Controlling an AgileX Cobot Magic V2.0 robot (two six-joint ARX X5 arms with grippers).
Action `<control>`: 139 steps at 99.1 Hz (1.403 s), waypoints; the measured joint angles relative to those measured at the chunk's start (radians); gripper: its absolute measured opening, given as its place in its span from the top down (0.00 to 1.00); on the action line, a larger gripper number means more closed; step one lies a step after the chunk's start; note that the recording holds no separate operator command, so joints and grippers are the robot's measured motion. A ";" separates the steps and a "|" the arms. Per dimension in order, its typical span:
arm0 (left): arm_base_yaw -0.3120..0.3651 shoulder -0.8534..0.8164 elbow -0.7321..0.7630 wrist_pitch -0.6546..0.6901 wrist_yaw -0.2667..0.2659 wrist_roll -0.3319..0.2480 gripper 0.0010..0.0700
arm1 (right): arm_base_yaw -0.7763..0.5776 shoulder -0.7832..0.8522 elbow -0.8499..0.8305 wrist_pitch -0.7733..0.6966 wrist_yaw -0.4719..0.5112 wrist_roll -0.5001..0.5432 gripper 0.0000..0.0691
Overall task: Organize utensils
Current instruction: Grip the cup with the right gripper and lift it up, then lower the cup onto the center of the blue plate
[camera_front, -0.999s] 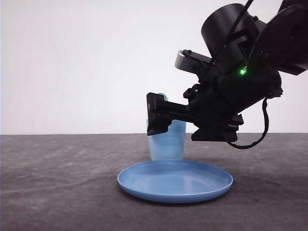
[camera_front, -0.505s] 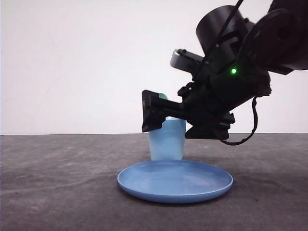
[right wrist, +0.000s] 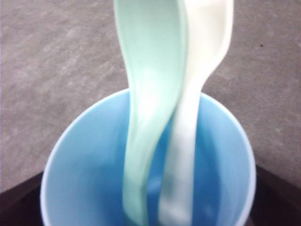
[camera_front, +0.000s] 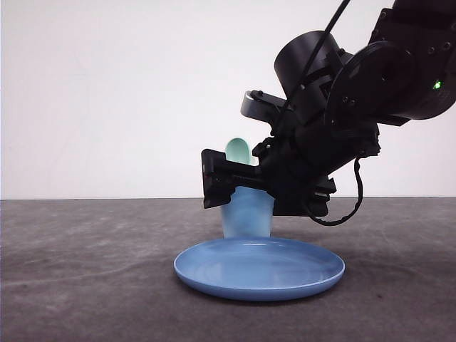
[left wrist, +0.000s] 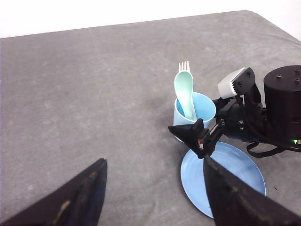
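No readable brand, label or writing on anything; just a small red-and-white mark on the right gripper's finger in the left wrist view, too small to read. Light blue plastic cup (camera_front: 246,212) stands upright on the dark grey speckled tabletop (camera_front: 85,271), just behind a round blue plastic plate (camera_front: 259,267); from the left wrist view the cup (left wrist: 194,112) sits just beside the plate (left wrist: 223,176) rim, contact can't be judged. Mint-green plastic spoon with oval bowl (left wrist: 184,92) stands in the cup, bowl end up and leaning over the rim; its tip pokes above the gripper in the front view (camera_front: 237,151). White plastic fork with thick rounded handle (left wrist: 184,67) stands in the same cup right behind the spoon, tines up. In the right wrist view the spoon (right wrist: 149,99) and fork (right wrist: 195,108) lie side by side, touching along their stems, lower ends down inside the cup (right wrist: 89,174). Right gripper (left wrist: 200,137) is black, at cup-rim height on the plate side, fingers spread with nothing between them, touching neither utensil; whether it touches the cup is unclear. Left gripper (left wrist: 153,197) is well above the table, black fingers (left wrist: 84,186) wide apart, holding nothing.
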 joint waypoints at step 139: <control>0.000 0.000 0.000 -0.005 0.000 0.000 0.45 | 0.195 -0.621 -0.111 -0.496 0.053 -0.196 0.33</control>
